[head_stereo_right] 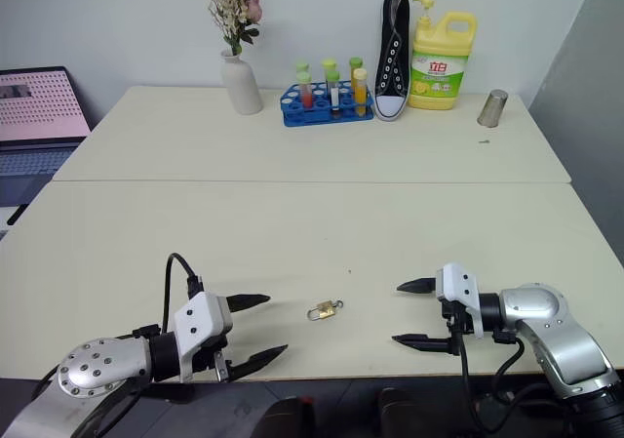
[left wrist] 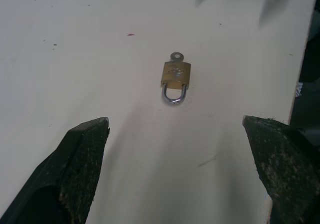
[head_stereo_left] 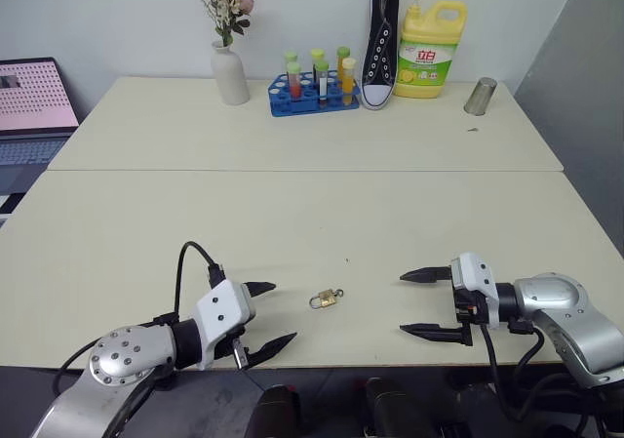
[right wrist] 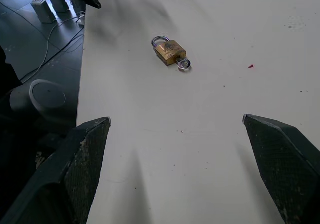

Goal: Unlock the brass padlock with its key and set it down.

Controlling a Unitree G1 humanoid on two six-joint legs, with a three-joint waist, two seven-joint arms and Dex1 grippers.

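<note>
Both grippers hover low over the near edge of the table, fingers spread wide and holding nothing: the left gripper and the right gripper point toward each other. Between them, apart from both, the brass padlock lies flat with the key in its body.

Looks like robot test lab or office room. Two plain cream tables pushed together against bare white wall. Odd mix of props lined along back: vase with dried flowers, blue rack of coloured tubes, black sneaker stood on end, yellow detergent jug, metal cup. Laptop open at left. Cables, power adapters on dark floor.
</note>
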